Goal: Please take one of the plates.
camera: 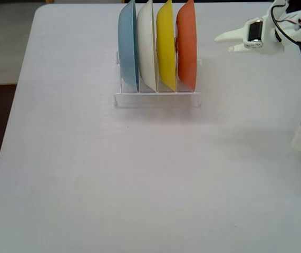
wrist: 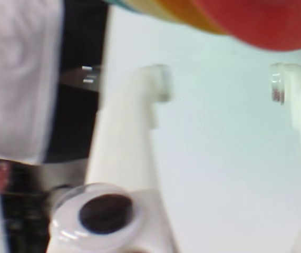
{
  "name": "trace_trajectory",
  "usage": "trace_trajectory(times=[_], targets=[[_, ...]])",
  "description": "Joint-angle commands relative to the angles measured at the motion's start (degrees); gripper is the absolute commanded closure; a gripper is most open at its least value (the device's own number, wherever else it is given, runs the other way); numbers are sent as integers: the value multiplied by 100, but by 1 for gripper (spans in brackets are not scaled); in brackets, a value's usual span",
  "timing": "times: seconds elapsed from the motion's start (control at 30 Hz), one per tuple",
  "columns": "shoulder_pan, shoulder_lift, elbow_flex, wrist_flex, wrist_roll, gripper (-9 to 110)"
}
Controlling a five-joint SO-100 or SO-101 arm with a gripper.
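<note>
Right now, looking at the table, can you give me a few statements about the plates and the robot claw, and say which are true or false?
1. Four plates stand upright in the clear rack. True.
2. The orange plate is the one nearest the gripper in the fixed view. True.
3. The gripper is clamped on a plate. False: it is open and holds nothing.
4. The blue plate stands beside the orange plate. False: the white plate and yellow plate are between them.

The orange plate (camera: 186, 45) stands on edge, rightmost in the rack (camera: 157, 98).
</note>
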Motion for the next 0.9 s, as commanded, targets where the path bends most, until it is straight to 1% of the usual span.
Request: trace_trajectory(times=[0.0,0.47,0.63,0.87], targets=[[176,-246,-826,79,-378,69],[264,-2065,-2725,431,-1081,67],[264,-2417,-3094,501,-1213,67],[281,-2663,-3217,519,-1301,66]])
